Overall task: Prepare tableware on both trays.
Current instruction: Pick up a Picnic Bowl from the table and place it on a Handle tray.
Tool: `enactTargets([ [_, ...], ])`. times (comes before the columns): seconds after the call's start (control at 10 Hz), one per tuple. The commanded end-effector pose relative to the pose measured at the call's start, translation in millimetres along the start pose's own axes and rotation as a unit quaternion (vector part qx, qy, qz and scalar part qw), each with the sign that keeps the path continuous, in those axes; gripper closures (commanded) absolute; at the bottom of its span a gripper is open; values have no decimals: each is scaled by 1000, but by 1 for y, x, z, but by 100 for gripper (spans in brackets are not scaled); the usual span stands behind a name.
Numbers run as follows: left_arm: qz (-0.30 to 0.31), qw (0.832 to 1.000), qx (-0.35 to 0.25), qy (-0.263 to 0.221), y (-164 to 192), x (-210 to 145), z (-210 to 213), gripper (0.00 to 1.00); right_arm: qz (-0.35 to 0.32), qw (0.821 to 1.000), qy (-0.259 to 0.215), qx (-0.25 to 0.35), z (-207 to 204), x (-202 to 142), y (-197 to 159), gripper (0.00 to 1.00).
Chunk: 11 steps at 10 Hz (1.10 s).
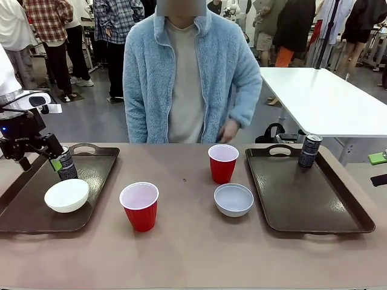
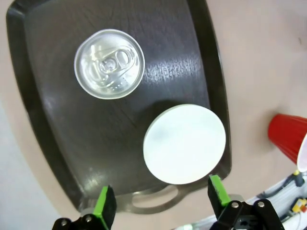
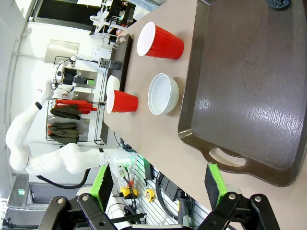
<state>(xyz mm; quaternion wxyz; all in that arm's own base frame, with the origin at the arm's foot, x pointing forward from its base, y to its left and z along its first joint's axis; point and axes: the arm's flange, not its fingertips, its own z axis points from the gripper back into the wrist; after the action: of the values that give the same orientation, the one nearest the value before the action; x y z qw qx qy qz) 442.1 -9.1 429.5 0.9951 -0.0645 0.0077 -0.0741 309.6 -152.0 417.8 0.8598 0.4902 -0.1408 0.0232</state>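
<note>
1. The tan tabletop (image 1: 193,254) carried every item. A person in a pale blue fleece jacket (image 1: 193,66) stood at its far edge.
2. Two dark brown rectangular plastic trays with raised rims and cut-out handles lay flat: the left tray (image 1: 97,175) (image 2: 48,124) and the right tray (image 1: 302,199) (image 3: 249,72).
3. The left gripper (image 1: 53,158) (image 2: 160,199) hung over the left tray with its green-padded fingers spread wide and nothing between them.
4. The right gripper (image 3: 158,184) also had its fingers spread wide and empty, off the handle end of the right tray.
5. The small round white bowl (image 1: 66,195) (image 2: 184,143) sat on the left tray. The pale grey bowl (image 1: 233,199) (image 3: 163,93) sat on the bare table, just beside the right tray.
6. Two red plastic cups with white insides stood upright on the table between the trays: the near cup (image 1: 139,206) (image 3: 122,101) and the far cup (image 1: 222,163) (image 3: 159,43).
7. Two slim dark drink cans stood upright. The left can (image 1: 66,166) (image 2: 109,63) was on the left tray, just beside the left gripper. The right can (image 1: 309,150) (image 3: 279,4) was at the right tray's far end.
</note>
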Motion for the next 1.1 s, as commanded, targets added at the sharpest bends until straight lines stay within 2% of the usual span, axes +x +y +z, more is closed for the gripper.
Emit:
enactTargets([
  [0.0, -13, 998, -51, -17, 16, 2, 16, 0, 0, 1000, 0, 0, 0, 0, 0, 0],
  [0.1, -13, 996, -86, -15, 32, 9, 29, 0, 11, 999, -9, -43, 8, -2, 16, 0],
  [0.2, -13, 992, -126, -24, 51, 12, 43, 0, 27, 997, 3, -73, 6, -3, 40, 0],
  [0.4, -11, 977, -210, -39, 107, 13, 70, 0, 71, 987, 24, -144, -19, 4, 98, 0],
  [0.6, -38, 951, -298, -67, 169, 6, 84, 0, 96, 972, 52, -209, -64, 14, 151, 0],
  [0.8, -20, 935, -339, -105, 218, -3, 84, 0, 111, 958, 71, -255, -121, 19, 182, 0],
  [1.0, 17, 921, -369, -123, 262, -15, 68, 0, 122, 939, 98, -305, -184, 25, 198, 0],
])
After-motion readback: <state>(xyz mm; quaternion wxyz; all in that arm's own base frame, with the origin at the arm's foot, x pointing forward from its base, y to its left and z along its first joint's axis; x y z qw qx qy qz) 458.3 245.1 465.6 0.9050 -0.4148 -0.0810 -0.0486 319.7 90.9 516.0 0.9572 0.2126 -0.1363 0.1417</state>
